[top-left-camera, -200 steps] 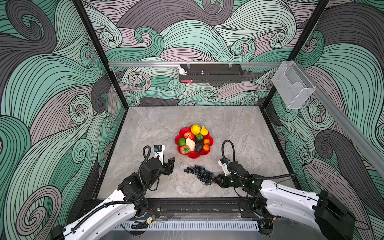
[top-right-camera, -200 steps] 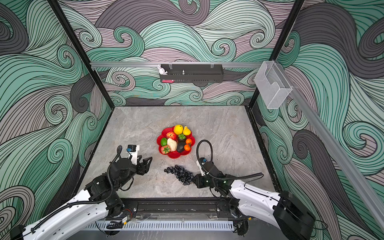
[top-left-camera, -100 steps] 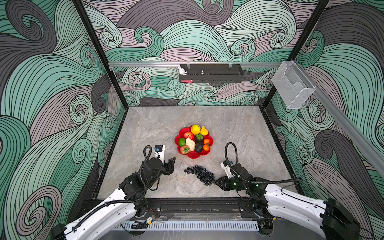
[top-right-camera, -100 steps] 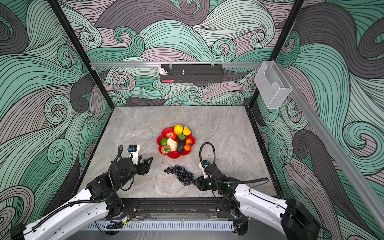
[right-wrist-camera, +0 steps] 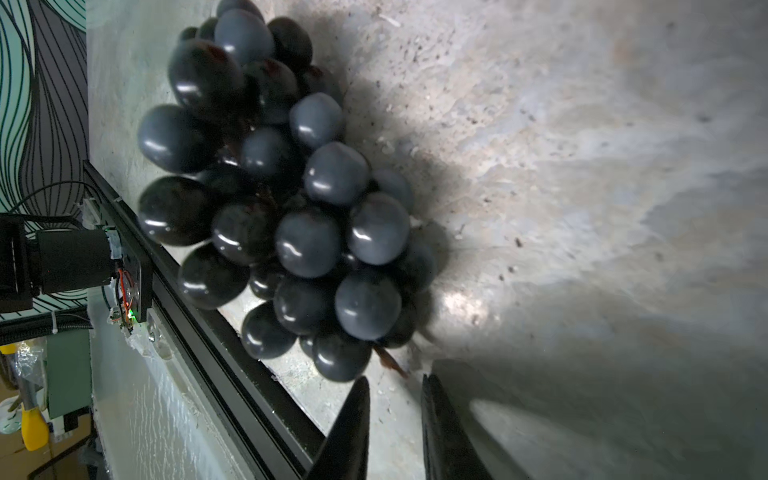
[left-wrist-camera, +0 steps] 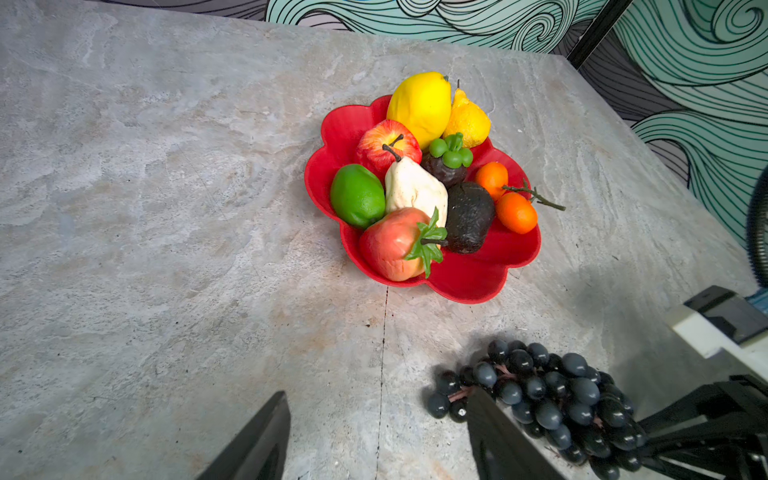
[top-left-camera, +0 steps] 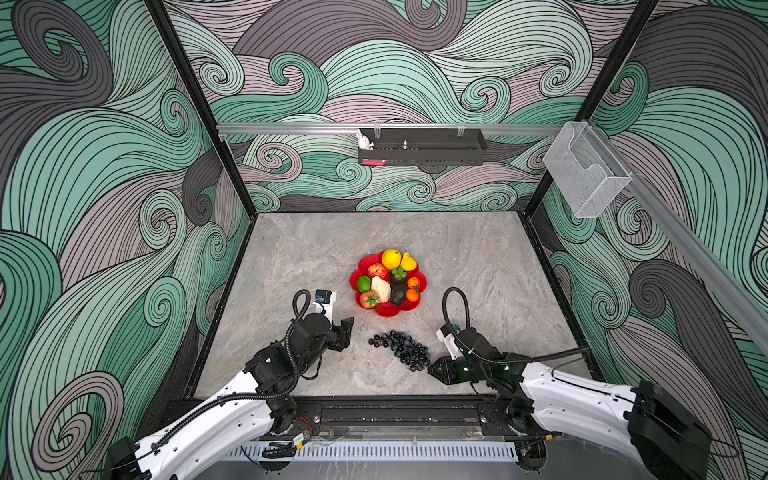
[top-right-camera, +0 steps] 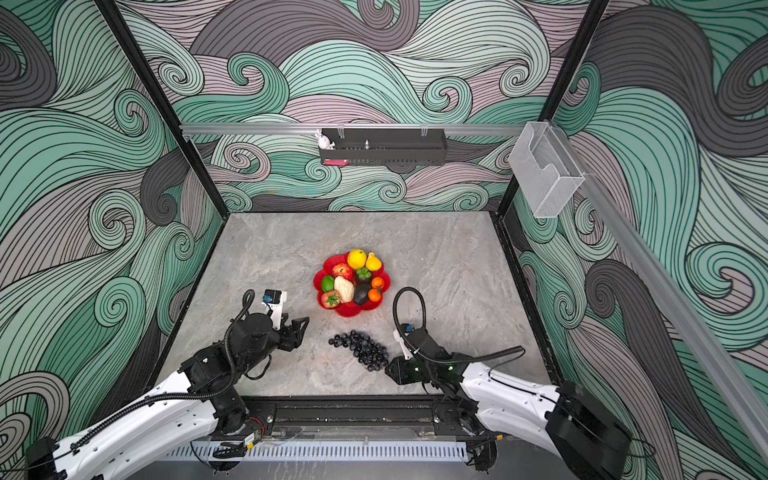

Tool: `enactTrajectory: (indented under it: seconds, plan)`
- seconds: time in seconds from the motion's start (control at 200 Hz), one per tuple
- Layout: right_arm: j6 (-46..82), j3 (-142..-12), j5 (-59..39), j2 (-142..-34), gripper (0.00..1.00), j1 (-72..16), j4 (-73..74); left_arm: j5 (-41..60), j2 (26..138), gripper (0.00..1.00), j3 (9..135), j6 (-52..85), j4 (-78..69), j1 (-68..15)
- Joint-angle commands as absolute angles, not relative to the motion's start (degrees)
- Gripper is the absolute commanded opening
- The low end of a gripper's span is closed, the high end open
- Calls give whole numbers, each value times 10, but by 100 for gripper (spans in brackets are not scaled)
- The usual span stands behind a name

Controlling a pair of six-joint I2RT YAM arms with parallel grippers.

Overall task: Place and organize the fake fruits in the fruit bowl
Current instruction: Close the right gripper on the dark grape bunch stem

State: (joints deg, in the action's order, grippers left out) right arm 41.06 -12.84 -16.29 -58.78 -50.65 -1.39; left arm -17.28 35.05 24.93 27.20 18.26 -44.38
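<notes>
1. fruit bowl (top-left-camera: pixel 390 311): red, centre of both top views, heaped with fake fruits (top-left-camera: pixel 381 287).
2. grape bunch (top-left-camera: pixel 400 349): lies on the table (top-left-camera: pixel 478 257) below the bowl, apart from it.
3. left gripper (top-left-camera: pixel 347 332): left of the bunch, fingers wide apart, empty.
4. right gripper (right-wrist-camera: pixel 395 382): fingers narrowly apart, empty, tips just short of the bunch's stem.

No text, brand, number or sign can be read anywhere; the only label-like thing, a small pink tag (top-left-camera: pixel 372 162) on the black tray (top-left-camera: pixel 432 151) far beyond the left gripper (top-left-camera: pixel 345 332), is too small to make out.
</notes>
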Motion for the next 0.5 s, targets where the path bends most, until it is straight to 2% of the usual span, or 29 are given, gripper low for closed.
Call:
enactTrajectory:
  seconds: [0.0, 0.145, 0.245, 0.495]
  plan:
    - [404, -138, -135, -633, 25, -520, -25, -187, 329, 70, 250, 280, 180, -440]
    - [403, -163, -90, -661, 31, -530, -45, -196, 313, 70, 252, 275, 198, -440]
    - [402, -177, -69, -674, 31, -533, -51, -199, 308, 70, 250, 275, 203, -440]
    - [396, -192, -64, -675, 17, -538, -45, -200, 312, 70, 252, 271, 203, -440]
